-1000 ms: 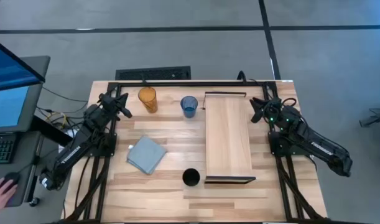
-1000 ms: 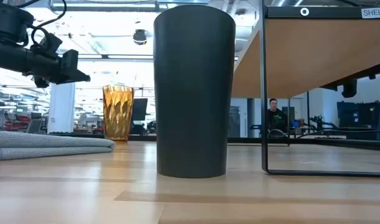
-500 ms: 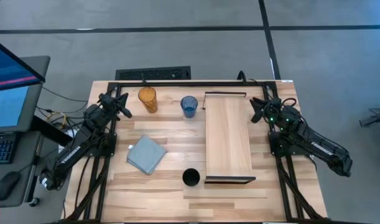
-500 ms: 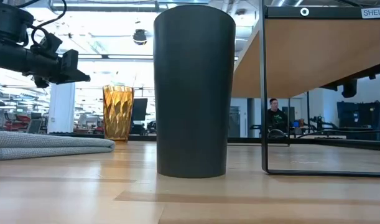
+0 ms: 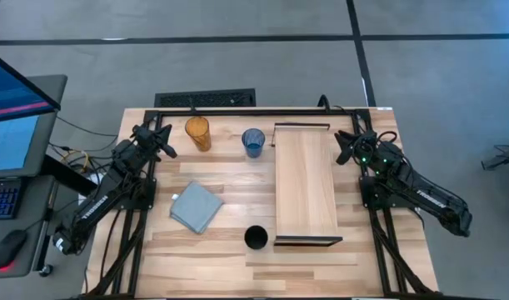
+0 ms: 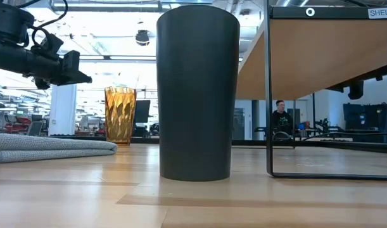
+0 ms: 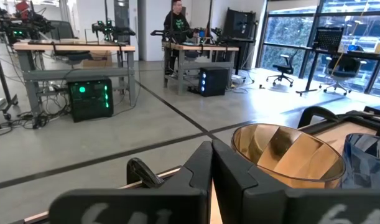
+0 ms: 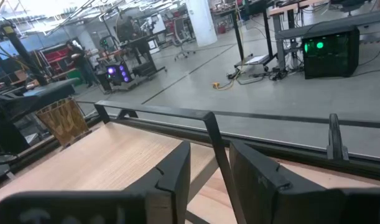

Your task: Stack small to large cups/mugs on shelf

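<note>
Cups: blue cup [image 5: 253, 142], black cup [image 5: 256, 238], amber tumbler [image 5: 197, 133] look light, rigid, slick | we'd grip rims | left gripper [image 5: 166, 142] shut, right gripper [image 5: 341, 147] slightly open, both empty

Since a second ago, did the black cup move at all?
No. The black cup sits in the same place, just off the near-left corner of the shelf, in the earlier and current high views.

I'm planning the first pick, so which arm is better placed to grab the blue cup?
Probably left: the left gripper sits on the blue cup's side, while the shelf lies between it and the right gripper.
</note>
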